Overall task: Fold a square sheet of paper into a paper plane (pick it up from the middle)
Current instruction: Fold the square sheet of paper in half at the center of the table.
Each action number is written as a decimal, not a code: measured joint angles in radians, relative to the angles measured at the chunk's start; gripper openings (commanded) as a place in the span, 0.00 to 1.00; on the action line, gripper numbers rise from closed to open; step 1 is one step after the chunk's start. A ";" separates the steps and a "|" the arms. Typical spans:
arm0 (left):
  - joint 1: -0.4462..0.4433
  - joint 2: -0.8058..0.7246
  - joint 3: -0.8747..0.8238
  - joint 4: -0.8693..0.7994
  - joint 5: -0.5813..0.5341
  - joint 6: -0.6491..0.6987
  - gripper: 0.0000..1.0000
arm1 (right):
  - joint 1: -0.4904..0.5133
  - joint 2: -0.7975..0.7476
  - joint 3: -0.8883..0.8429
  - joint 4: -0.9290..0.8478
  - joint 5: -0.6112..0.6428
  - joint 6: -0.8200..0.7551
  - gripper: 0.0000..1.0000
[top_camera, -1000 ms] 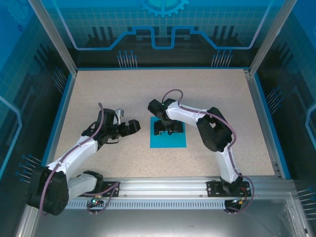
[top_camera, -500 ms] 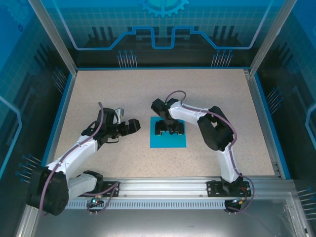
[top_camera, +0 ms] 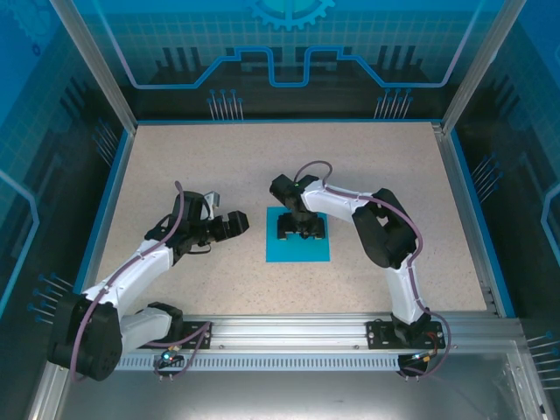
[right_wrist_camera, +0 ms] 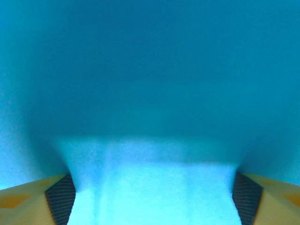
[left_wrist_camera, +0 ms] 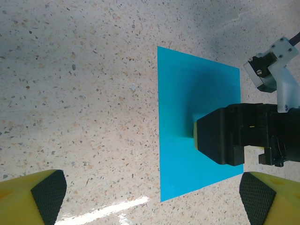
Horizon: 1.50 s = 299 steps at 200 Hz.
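The square sheet of paper (top_camera: 297, 251) lies flat on the speckled table, teal-blue and unfolded. My right gripper (top_camera: 302, 233) points straight down onto its middle, fingers spread wide and tips on the sheet. In the right wrist view the paper (right_wrist_camera: 150, 84) fills the frame, and a paler strip of it sits between the two pads of the right gripper (right_wrist_camera: 152, 199). My left gripper (top_camera: 238, 223) hovers open just left of the sheet. In the left wrist view the left gripper (left_wrist_camera: 152, 194) looks across the paper (left_wrist_camera: 187, 108) at the right gripper (left_wrist_camera: 222, 140).
A blue rim (top_camera: 109, 219) and aluminium posts enclose the table (top_camera: 201, 166). Bare tabletop lies behind and to both sides of the sheet. The arm bases sit on the rail (top_camera: 280, 328) at the near edge.
The right gripper has come down slightly and settled on the paper's middle, its fingers drawing in a little. The left arm has not moved.
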 measured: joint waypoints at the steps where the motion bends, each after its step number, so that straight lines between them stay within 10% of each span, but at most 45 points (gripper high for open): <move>1: 0.000 0.000 0.000 0.000 0.000 0.000 0.98 | 0.000 0.000 0.000 0.000 -0.001 0.001 0.83; 70: 0.000 0.000 0.000 0.000 0.000 0.000 0.99 | 0.008 0.017 0.032 -0.013 -0.006 0.002 0.70; 140: 0.000 0.001 0.020 -0.006 0.001 0.000 0.99 | 0.009 -0.002 0.023 0.015 -0.004 -0.040 0.33; 299: -0.007 0.051 0.053 0.015 0.086 -0.044 0.98 | -0.182 -0.373 -0.518 0.659 -0.496 0.024 0.45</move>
